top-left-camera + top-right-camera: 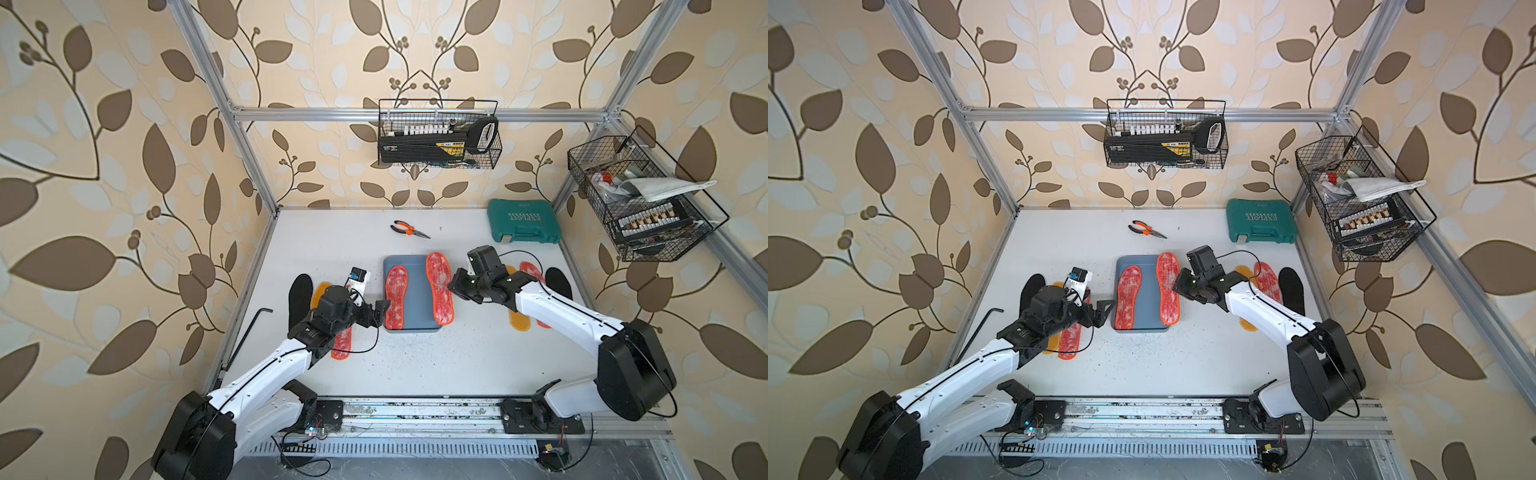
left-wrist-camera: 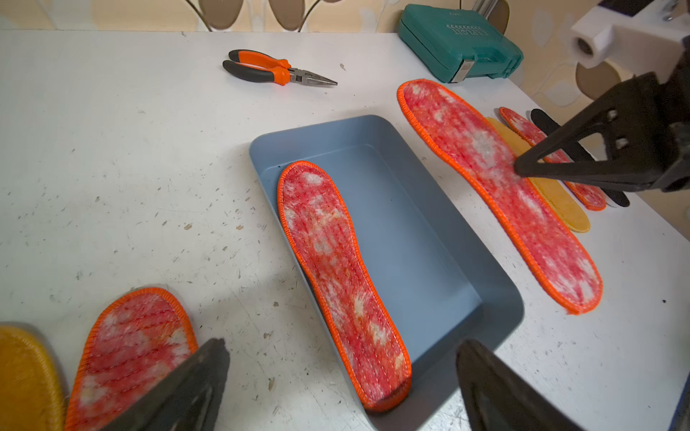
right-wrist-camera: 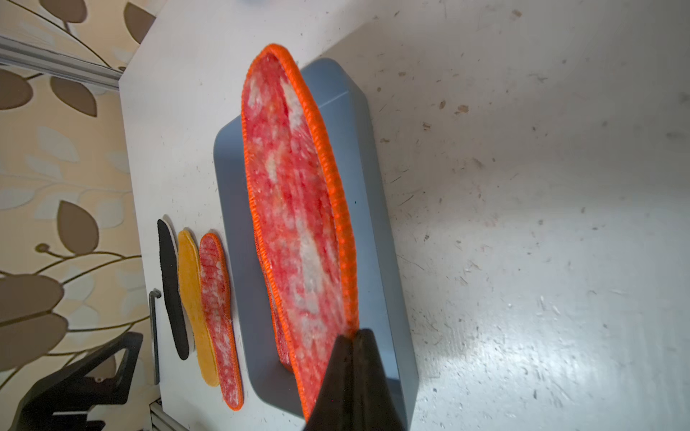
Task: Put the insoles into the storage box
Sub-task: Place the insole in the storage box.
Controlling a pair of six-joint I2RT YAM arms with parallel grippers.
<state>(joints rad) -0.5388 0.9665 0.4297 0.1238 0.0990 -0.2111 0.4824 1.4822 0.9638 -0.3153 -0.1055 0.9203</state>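
The blue-grey storage box (image 1: 415,291) (image 1: 1148,291) (image 2: 422,231) sits mid-table. One red-speckled insole (image 1: 396,297) (image 2: 339,276) lies in its left half, heel on the near rim. My right gripper (image 1: 451,286) (image 3: 353,336) is shut on the edge of a second red-speckled insole (image 1: 439,289) (image 2: 500,194) (image 3: 295,209), held tilted above the box's right rim. My left gripper (image 1: 382,309) (image 2: 341,343) stands open, holding nothing, at the box's near left corner. Black (image 1: 300,297), orange-yellow (image 1: 322,289) and red-speckled (image 1: 343,343) insoles lie left. Three more insoles (image 1: 519,320) lie right, partly under my right arm.
Orange-handled pliers (image 1: 409,229) lie behind the box and a green tool case (image 1: 523,226) stands at the back right. Wire baskets hang on the back rail (image 1: 438,135) and the right rail (image 1: 640,199). A black hex key (image 1: 249,332) rests on the table near its left edge.
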